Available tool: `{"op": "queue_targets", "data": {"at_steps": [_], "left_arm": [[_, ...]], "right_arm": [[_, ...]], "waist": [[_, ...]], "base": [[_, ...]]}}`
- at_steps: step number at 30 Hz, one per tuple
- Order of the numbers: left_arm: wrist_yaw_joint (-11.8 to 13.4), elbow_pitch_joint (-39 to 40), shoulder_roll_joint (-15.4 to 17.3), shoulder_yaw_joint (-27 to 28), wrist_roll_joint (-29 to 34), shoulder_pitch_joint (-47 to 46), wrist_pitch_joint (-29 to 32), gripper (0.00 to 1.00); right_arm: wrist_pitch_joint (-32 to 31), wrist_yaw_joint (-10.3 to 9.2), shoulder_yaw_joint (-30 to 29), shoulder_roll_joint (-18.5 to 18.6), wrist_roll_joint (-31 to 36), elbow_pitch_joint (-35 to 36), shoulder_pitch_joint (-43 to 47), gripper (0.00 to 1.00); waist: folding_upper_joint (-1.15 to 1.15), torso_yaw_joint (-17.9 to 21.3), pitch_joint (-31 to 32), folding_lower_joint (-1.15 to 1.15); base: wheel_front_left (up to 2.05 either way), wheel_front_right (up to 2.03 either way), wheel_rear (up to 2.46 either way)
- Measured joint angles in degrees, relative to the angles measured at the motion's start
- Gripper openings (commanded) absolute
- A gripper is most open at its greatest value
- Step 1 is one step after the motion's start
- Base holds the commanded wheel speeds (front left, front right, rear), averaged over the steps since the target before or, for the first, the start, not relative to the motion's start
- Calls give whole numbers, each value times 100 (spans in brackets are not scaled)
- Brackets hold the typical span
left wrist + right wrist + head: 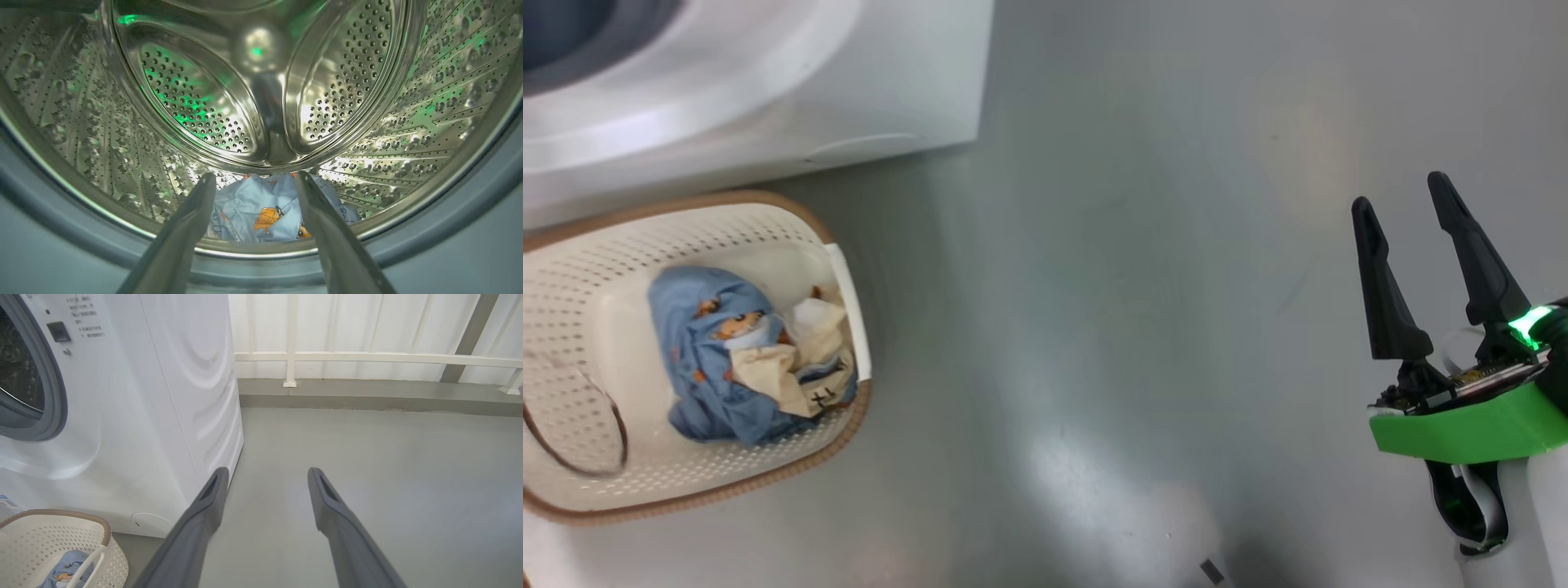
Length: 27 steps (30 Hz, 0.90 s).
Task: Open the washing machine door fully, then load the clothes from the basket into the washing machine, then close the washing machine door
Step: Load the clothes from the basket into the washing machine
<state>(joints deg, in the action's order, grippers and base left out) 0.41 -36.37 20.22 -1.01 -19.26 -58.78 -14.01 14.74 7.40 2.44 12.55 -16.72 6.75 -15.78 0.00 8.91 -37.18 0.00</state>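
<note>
Floor (1143,286): grey, smooth, faint sheen.
Curb (367,394): low grey step along floor's far edge.
Railing (380,357): cream, horizontal bar on upright posts, mounted on curb.
Wall (347,322): white ribbed panels behind railing.
Post (470,335): grey, slanted, far corner.

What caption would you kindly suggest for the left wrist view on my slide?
Left gripper, jaws open, facing a light blue garment lying in the steel drum.

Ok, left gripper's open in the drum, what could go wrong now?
The blue garment lies at the drum's front lip, close by the open left gripper: pulling back could snag it out, or the door might pinch it. More clothes sit in the basket; closing now would leave them.
</note>
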Motion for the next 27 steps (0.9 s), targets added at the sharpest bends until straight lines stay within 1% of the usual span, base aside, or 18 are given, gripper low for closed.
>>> {"op": "queue_targets", "data": {"at_steps": [3,7,10,14,19,21,27], "left_arm": [[104,581,-115,102,1,627,-54,100],[297,1790,-426,412,23,1670,-70,100],[379,2597,-681,535,180,2550,-70,100],[498,3309,-996,571,459,3551,-69,100],[595,3839,-1337,561,758,4558,-69,100],[597,3969,-1437,541,817,4894,-69,100],[597,4201,-1591,376,994,5682,-69,100]], "right_arm": [[0,0,0,11,7,-1,79,100],[0,0,-2,40,49,-22,169,100],[0,0,2,56,52,-67,252,100],[0,0,16,114,83,-99,385,100],[0,0,31,171,101,-174,630,100],[0,0,32,187,107,-205,751,100],[0,0,74,209,112,-299,1117,100]], "waist": [[0,-102,163,0],[0,-225,393,0],[0,-305,584,0],[0,-400,854,-1],[0,-513,1212,0],[0,-559,1363,0],[0,-690,1840,-1]], "base": [[0,0,0],[0,0,0],[0,0,0],[0,0,0],[0,0,0],[0,0,0],[0,0,0]]}}
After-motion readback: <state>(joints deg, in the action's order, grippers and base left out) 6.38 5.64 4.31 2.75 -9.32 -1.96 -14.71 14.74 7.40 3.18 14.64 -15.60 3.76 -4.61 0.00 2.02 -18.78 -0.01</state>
